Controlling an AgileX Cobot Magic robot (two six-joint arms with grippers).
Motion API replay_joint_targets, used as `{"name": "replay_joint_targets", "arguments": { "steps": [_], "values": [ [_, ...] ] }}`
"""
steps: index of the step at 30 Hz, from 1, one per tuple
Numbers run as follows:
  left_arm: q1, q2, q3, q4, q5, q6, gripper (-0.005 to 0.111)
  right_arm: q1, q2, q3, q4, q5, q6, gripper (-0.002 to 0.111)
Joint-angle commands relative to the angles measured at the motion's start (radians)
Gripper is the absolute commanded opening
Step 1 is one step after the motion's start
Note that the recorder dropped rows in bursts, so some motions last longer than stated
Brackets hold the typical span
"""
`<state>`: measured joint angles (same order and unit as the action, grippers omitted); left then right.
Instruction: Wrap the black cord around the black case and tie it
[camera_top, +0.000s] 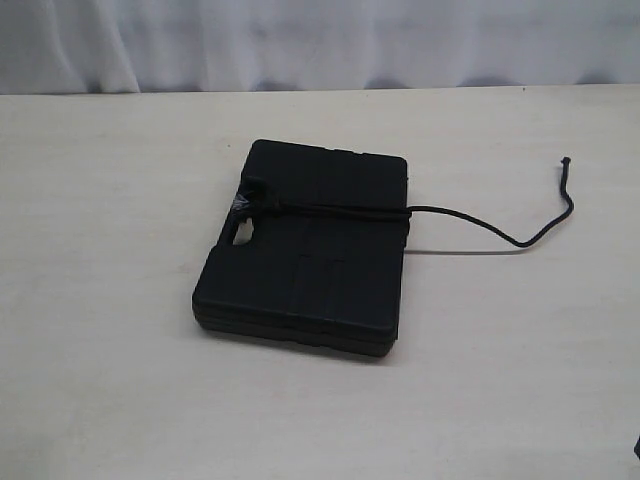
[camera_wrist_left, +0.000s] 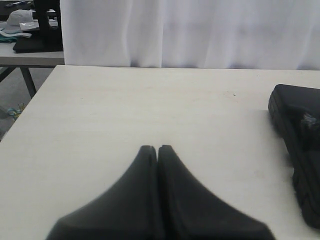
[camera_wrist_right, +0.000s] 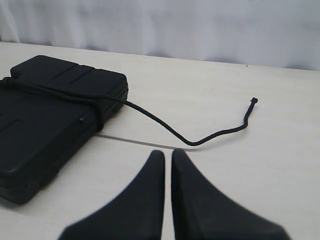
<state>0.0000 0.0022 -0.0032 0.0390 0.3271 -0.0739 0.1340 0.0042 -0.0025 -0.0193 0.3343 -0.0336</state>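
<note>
Pale table (camera_top: 120, 380): black cord (camera_top: 480, 225) wraps the black case (camera_top: 310, 290), tail trailing off its side; left gripper (camera_wrist_left: 157, 148) and right gripper (camera_wrist_right: 167, 154) fingers together, empty

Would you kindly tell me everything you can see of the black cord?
The black cord is a thin matte rope. It crosses the top of the black case, with a greyish frayed tuft by the handle slot. Its free tail leaves the opposite side, snaking over the table to a small knobbed tip. Nothing grips it.
</note>
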Motion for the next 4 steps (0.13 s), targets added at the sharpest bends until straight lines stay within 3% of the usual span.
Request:
{"name": "replay_joint_targets", "arguments": {
  "steps": [1, 4],
  "values": [
    [0.0, -0.002, 0.003, 0.002, -0.002, -0.006, 0.0, -0.005, -0.004, 0.002, 0.005, 0.004, -0.003, 0.004],
    [0.0, -0.002, 0.003, 0.002, -0.002, -0.006, 0.0, -0.005, -0.004, 0.002, 0.005, 0.004, -0.003, 0.004]
  ]
}}
